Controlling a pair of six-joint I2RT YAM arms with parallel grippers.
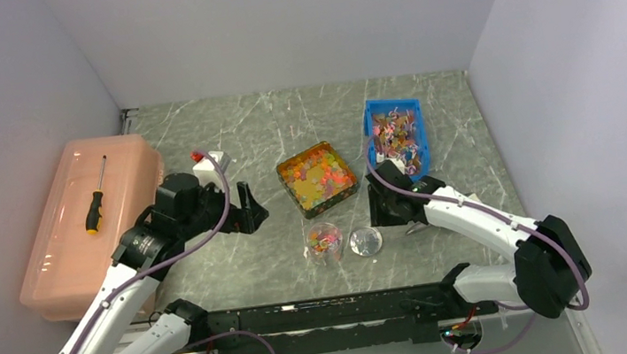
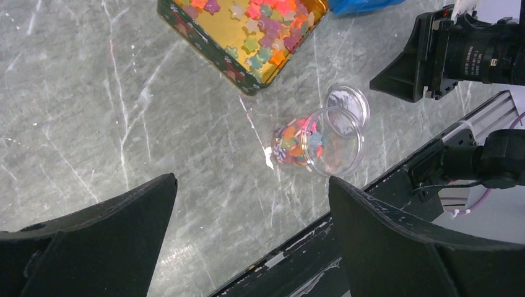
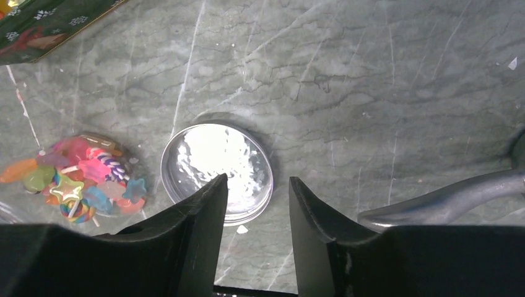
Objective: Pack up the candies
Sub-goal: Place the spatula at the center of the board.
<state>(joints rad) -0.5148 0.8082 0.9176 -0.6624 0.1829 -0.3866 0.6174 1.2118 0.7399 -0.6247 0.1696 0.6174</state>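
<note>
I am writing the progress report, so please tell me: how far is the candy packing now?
Done: the clear cup holds mixed candies, and the metal scoop lies on the table. In hand: nothing is gripped; the right hand hangs open over the loose lid, and the left hand is open and empty. Left: the lid must go on the cup, which stands uncovered.

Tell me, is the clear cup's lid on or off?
Off: the lid lies flat on the table beside the cup, candies showing through its open top.
</note>
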